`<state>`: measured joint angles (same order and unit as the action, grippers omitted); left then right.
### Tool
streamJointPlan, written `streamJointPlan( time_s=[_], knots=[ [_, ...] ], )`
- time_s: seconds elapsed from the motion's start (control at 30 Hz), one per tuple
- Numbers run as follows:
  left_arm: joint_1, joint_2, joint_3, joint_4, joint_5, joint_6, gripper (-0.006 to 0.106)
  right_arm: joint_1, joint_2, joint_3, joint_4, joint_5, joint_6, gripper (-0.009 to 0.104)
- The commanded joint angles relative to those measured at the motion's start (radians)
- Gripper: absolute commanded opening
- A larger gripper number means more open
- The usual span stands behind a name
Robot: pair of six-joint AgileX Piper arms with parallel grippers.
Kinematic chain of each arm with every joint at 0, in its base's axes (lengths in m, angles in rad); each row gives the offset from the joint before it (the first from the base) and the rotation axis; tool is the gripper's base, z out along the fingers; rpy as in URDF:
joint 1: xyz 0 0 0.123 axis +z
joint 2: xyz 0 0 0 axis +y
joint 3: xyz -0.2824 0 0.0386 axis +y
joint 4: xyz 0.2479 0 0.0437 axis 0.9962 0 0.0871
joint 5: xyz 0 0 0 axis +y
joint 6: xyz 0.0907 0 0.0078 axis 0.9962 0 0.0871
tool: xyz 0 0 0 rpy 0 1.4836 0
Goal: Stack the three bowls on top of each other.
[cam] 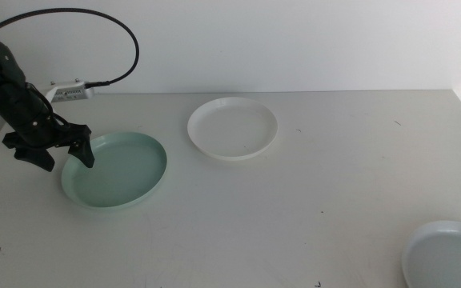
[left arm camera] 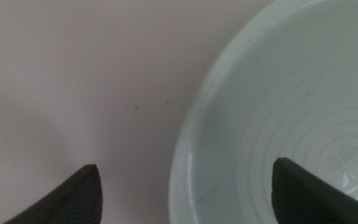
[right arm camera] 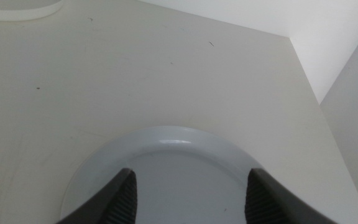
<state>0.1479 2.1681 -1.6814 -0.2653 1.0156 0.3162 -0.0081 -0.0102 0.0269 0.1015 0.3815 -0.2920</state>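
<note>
The mint green bowl lies at the table's left. My left gripper stands open over that bowl's left rim, one jaw outside and one inside. The left wrist view shows the mint bowl's rim running between the open left gripper. Further back, near the middle, sits the white bowl. The pale grey-blue bowl rests at the front right corner. In the right wrist view my right gripper hangs open above the grey-blue bowl; that arm is out of the middle view.
A black cable loops over the left arm at the back left. The white wall closes the table's far side and right side. An edge of the white bowl shows in the right wrist view.
</note>
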Motion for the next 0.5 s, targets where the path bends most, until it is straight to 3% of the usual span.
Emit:
streamJointPlan(
  time_s=[0.0, 0.2, 0.33, 0.47],
  knots=[
    [0.002, -0.048, -0.031, -0.035, -0.021, 0.0, 0.098, -0.008, -0.027, -0.005, -0.01, -0.061, -0.014, 0.045],
    [0.002, -0.023, -0.031, -0.035, -0.019, 0.0, 0.089, -0.008, -0.027, -0.005, -0.01, -0.061, -0.014, 0.045],
    [0.002, -0.017, -0.031, -0.034, -0.02, 0.0, 0.074, -0.008, -0.027, -0.005, -0.01, -0.061, -0.014, 0.045],
    [0.002, -0.017, -0.031, -0.034, -0.02, 0.0, 0.052, -0.008, -0.027, -0.005, -0.01, -0.061, -0.014, 0.045]
  ],
)
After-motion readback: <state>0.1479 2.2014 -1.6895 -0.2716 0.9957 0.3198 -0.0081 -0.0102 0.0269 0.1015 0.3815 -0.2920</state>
